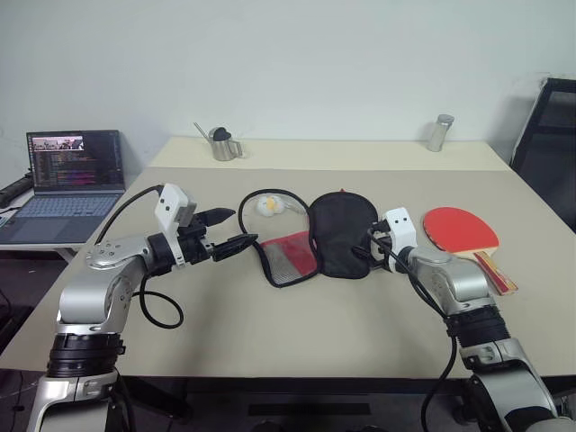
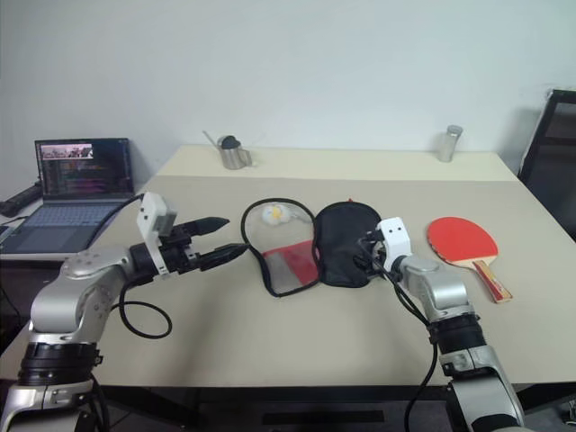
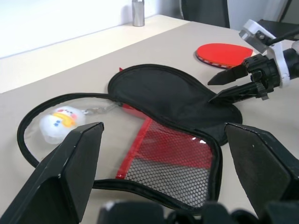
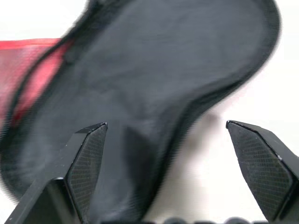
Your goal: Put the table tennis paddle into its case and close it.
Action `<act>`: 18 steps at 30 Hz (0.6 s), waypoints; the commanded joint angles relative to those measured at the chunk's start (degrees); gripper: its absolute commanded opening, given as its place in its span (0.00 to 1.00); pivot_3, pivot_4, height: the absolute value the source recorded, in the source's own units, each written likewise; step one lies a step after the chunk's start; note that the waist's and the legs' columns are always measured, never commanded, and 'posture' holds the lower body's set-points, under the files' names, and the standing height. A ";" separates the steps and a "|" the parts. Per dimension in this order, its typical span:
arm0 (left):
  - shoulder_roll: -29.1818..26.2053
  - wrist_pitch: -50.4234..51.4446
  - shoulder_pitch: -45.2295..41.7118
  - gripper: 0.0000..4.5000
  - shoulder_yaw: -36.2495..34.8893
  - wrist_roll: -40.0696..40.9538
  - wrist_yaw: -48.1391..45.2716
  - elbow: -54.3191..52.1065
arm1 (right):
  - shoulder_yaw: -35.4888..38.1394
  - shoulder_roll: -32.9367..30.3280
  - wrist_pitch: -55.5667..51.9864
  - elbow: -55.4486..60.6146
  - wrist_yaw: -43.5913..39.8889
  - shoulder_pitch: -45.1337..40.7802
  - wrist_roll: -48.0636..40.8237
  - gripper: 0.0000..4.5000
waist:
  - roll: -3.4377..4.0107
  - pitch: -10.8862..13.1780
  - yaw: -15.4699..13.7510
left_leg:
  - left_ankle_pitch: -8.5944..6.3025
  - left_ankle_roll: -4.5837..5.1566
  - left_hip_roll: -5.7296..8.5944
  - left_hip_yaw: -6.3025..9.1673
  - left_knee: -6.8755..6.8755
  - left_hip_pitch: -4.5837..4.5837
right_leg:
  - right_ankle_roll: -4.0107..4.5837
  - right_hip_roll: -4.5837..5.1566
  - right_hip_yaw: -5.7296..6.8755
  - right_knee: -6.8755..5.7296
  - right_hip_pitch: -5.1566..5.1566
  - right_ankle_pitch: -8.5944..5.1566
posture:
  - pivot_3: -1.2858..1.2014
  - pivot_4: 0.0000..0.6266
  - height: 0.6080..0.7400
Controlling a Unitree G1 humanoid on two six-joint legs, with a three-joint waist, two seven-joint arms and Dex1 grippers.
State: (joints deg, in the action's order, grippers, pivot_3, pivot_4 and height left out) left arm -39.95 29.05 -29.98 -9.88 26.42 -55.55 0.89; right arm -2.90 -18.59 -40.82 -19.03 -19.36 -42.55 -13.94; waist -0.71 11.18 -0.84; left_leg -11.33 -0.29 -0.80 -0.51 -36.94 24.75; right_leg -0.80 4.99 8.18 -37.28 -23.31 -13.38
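Both arms reach in low over the beige surface [image 1: 297,324]. Dead centre lies the case [image 1: 340,236], unzipped and spread flat, black half up, its red mesh half at eight o'clock from it. At three o'clock of the case, apart from it, sits the table tennis paddle [image 1: 461,228], red face up, handle toward the near edge. Left pincer [image 1: 236,232] hangs wide open and empty at nine o'clock of the case. Right pincer [image 3: 223,86], also spread wide and empty, has its tips right at the black half's edge.
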 commanded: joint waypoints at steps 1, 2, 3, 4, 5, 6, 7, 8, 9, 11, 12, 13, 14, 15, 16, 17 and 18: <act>-0.13 -1.66 -0.33 1.00 0.29 -0.24 0.25 -1.57 | 2.10 1.80 3.51 -2.86 1.63 -2.57 1.12 1.00 | 0.00 0.00 0.28 | 0.00 0.00 -0.01 0.00 0.00 0.00 | 0.00 -0.01 0.00 -0.02 0.00 0.00 | 0.52 0.24 1.00; -0.19 -1.85 -0.36 1.00 0.47 -0.30 0.23 -1.51 | 2.61 2.33 3.41 -3.63 1.49 -2.99 0.79 1.00 | 0.00 0.00 0.34 | 0.00 0.00 -0.02 0.00 0.00 0.00 | 0.00 -0.02 0.01 -0.03 -0.01 0.00 | 0.52 0.24 1.00; -0.22 -1.97 -0.35 1.00 0.60 -0.31 0.22 -1.48 | 2.88 2.70 3.17 -4.05 1.05 -3.28 0.54 1.00 | 0.00 0.00 0.39 | 0.00 0.00 -0.02 0.00 0.00 0.00 | 0.00 -0.02 0.00 -0.04 -0.01 0.00 | 0.52 0.24 1.00; -0.24 -2.09 -0.31 1.00 0.71 -0.33 0.22 -1.50 | 3.27 3.12 2.56 -4.28 0.57 -3.50 0.07 1.00 | 0.00 0.00 0.42 | 0.00 0.00 -0.02 0.00 0.00 0.00 | 0.00 -0.02 0.00 -0.04 -0.01 0.00 | 0.52 0.24 1.00; -0.25 -2.26 -0.31 1.00 0.82 -0.42 0.18 -1.42 | 3.63 3.52 1.94 -4.54 0.16 -3.72 -0.27 1.00 | 0.00 0.00 0.44 | 0.00 0.00 -0.02 0.01 0.00 0.00 | 0.01 -0.02 -0.01 -0.04 -0.01 0.00 | 0.52 0.24 1.00; -0.27 -2.39 -0.28 1.00 0.91 -0.50 0.13 -1.39 | 3.53 3.71 1.56 -4.68 -0.25 -3.81 -0.21 1.00 | 0.01 0.00 0.50 | 0.00 0.00 -0.01 0.01 0.00 0.00 | 0.01 -0.02 -0.02 -0.04 -0.01 0.00 | 0.52 0.24 1.00; -0.29 -2.53 -0.31 1.00 0.98 -0.61 0.07 -1.28 | 3.24 3.82 1.40 -4.85 -0.50 -3.84 0.09 1.00 | 0.01 0.00 0.57 | 0.00 0.00 -0.02 0.01 0.00 0.00 | 0.01 -0.02 -0.03 -0.04 -0.01 0.00 | 0.52 0.24 1.00; -0.29 -2.63 -0.33 1.00 1.02 -0.69 0.04 -1.19 | 3.02 3.93 1.39 -4.97 -0.63 -3.83 0.38 0.96 | 0.01 0.00 0.61 | 0.00 0.00 -0.02 0.02 0.00 -0.01 | 0.01 -0.02 -0.05 -0.04 -0.02 0.00 | 0.52 0.24 1.00; -0.28 -2.77 -0.33 1.00 1.07 -0.79 0.04 -1.09 | 2.93 4.08 1.49 -5.08 -0.62 -3.84 0.62 0.92 | 0.01 0.00 0.61 | 0.00 0.00 -0.01 0.02 0.00 -0.01 | 0.01 -0.02 -0.05 -0.06 -0.02 0.00 | 0.52 0.24 1.00; -0.25 -3.08 -0.11 1.00 1.24 -0.91 0.06 -1.17 | 2.96 4.44 1.59 -5.08 -0.50 -3.92 0.90 0.79 | 0.01 0.01 0.64 | 0.00 0.00 -0.01 0.02 0.00 -0.01 | 0.01 -0.02 -0.05 -0.06 -0.02 0.00 | 0.52 0.24 1.00; -0.21 -3.17 -0.03 1.00 1.31 -0.93 0.08 -1.22 | 3.03 4.61 1.54 -5.01 -0.48 -4.01 0.96 0.72 | 0.01 0.01 0.66 | 0.00 0.00 -0.02 0.03 0.00 -0.01 | 0.01 -0.02 -0.06 -0.06 -0.03 0.00 | 0.52 0.24 1.00; -0.20 -3.24 0.05 1.00 1.37 -0.92 0.07 -1.28 | 3.06 4.75 1.42 -4.83 -0.52 -4.07 0.99 0.64 | 0.01 0.01 0.70 | 0.00 0.00 -0.02 0.04 0.00 -0.01 | 0.01 -0.02 -0.08 -0.06 -0.04 0.00 | 0.52 0.24 1.00; -0.19 -3.33 0.09 1.00 1.42 -0.94 0.04 -1.26 | 3.00 4.86 1.31 -4.68 -0.64 -4.12 1.05 0.57 | 0.01 0.01 0.75 | 0.00 0.00 -0.02 0.04 0.00 -0.01 | 0.01 -0.02 -0.09 -0.06 -0.04 0.00 | 0.52 0.24 1.00; -0.19 -3.44 0.11 1.00 1.47 -1.00 0.01 -1.23 | 2.98 4.95 1.22 -4.49 -0.69 -4.14 1.11 0.50 | 0.01 0.01 0.78 | 0.00 0.00 -0.02 0.04 0.00 -0.01 | 0.01 -0.02 -0.10 -0.06 -0.05 0.00 | 0.52 0.24 1.00; -0.21 -3.55 0.15 1.00 1.52 -1.09 0.00 -1.21 | 2.91 5.02 1.12 -4.27 -0.72 -4.13 1.22 0.42 | 0.01 0.01 0.79 | 0.00 0.00 -0.02 0.04 0.01 -0.01 | 0.01 -0.02 -0.13 -0.07 -0.06 0.00 | 0.52 0.24 1.00; -0.24 -3.60 0.16 1.00 1.56 -1.12 -0.04 -1.21 | 2.88 5.10 1.00 -4.06 -0.69 -4.13 1.30 0.34 | 0.01 0.01 0.79 | 0.00 0.00 -0.02 0.04 0.01 -0.01 | 0.01 -0.02 -0.16 -0.08 -0.07 0.00 | 0.52 0.24 1.00; -0.26 -3.63 0.18 1.00 1.57 -1.14 -0.08 -1.22 | 2.88 5.16 0.92 -3.93 -0.67 -4.13 1.36 0.25 | 0.01 0.01 0.79 | 0.00 0.00 -0.02 0.04 0.01 -0.01 | 0.01 -0.02 -0.26 -0.09 -0.08 0.00 | 0.52 0.24 1.00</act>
State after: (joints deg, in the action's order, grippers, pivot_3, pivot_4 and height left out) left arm -39.80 26.73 -29.68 -8.10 25.37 -55.63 0.89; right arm -0.82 -13.42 -39.90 -25.04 -19.87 -44.96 -12.51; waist -0.69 11.19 -0.05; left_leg -11.32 -0.29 -0.82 -0.49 -36.93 24.74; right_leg -0.79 4.97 7.84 -37.40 -23.41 -13.38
